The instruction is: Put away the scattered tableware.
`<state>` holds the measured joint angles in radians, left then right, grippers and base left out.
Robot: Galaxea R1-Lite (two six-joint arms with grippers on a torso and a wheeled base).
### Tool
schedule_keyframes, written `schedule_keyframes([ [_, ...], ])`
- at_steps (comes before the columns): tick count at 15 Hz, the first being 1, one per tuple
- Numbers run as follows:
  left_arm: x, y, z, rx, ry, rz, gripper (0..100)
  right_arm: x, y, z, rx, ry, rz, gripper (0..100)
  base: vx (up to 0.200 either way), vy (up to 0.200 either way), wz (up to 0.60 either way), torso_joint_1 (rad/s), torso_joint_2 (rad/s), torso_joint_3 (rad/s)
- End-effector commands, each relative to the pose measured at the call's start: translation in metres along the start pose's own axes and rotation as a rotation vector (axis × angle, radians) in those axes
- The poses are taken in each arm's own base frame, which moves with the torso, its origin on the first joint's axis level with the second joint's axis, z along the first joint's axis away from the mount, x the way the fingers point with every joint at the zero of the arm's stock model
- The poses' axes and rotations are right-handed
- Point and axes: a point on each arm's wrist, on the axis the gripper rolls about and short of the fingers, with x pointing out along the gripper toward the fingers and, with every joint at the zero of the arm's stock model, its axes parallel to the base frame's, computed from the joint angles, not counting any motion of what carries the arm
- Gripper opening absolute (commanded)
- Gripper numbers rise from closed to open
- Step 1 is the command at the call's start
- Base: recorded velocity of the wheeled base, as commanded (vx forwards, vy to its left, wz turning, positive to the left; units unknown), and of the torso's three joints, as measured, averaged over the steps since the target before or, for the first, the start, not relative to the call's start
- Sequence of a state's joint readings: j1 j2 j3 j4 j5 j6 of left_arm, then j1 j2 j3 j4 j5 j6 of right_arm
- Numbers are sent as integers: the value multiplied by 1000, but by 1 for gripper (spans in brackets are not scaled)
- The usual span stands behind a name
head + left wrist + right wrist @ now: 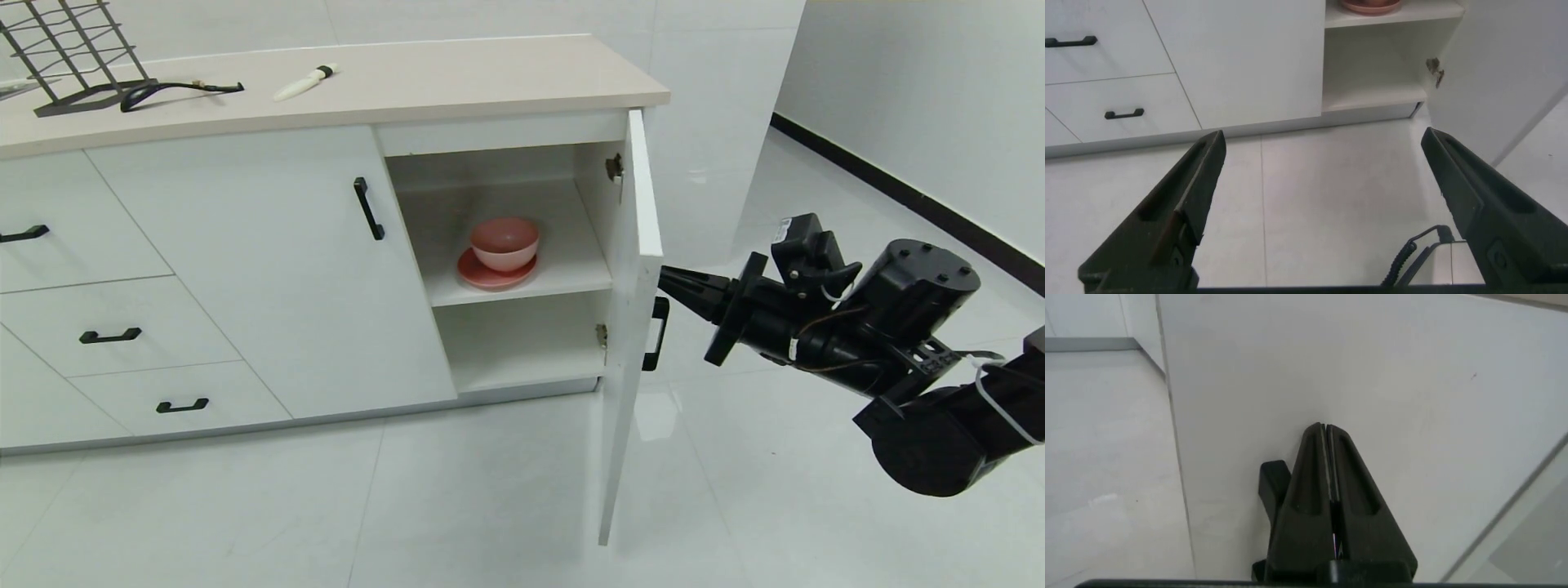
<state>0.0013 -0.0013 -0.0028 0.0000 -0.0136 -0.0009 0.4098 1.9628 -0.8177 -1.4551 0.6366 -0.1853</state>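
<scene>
The right end effector (668, 282), fingers pressed together on nothing, points its tip at the outer face of the open cabinet door (629, 245). It is touching the door or just short of it, just above the black handle (657, 333) by the free edge. The door stands upright on hinges at the cabinet's side, so a push straight ahead would likely swing it shut over the pink bowl (504, 242) on its plate (490, 278) on the shelf (571, 273). The left end effector (1321, 139), spread wide, hangs over the floor.
</scene>
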Motion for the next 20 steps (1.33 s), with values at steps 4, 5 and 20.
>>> schedule_keyframes([
  [4, 0, 0, 0, -1, 1, 0, 100, 40, 5, -13, -18, -62, 44, 0, 0, 0, 0, 0, 0, 0],
  [5, 0, 0, 0, -1, 1, 0, 100, 45, 5, -17, -17, -65, 47, 0, 0, 0, 0, 0, 0, 0],
  [20, 0, 0, 0, -11, 1, 0, 100, 102, 7, -43, -53, -172, 85, 0, 0, 0, 0, 0, 0, 0],
])
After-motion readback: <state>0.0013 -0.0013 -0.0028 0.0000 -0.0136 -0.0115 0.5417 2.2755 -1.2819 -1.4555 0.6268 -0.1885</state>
